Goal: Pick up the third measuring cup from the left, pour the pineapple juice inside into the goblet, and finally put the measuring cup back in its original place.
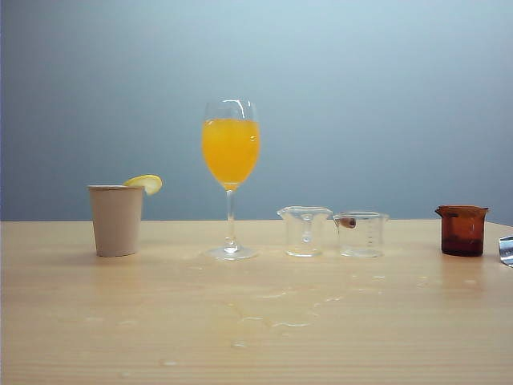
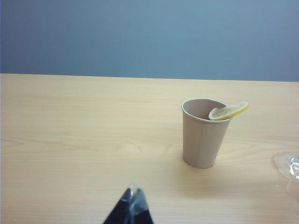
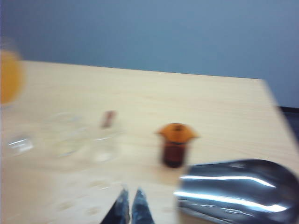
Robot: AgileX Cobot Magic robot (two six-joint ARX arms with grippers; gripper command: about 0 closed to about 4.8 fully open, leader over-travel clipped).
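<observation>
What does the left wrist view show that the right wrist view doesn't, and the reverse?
Only the left wrist view: the paper cup with its lemon slice, and the shut left gripper. Only the right wrist view: the dark amber cup, the third measuring cup, empty, a shiny metal object, and the shut right gripper. Both share the table and the goblet.

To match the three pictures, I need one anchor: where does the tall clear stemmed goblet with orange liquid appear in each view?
Exterior view: tall clear stemmed goblet, left of centre, upright.
Left wrist view: only its round foot at the edge.
Right wrist view: blurred orange bowl at the edge.
Shared landmark: light wooden table.
</observation>
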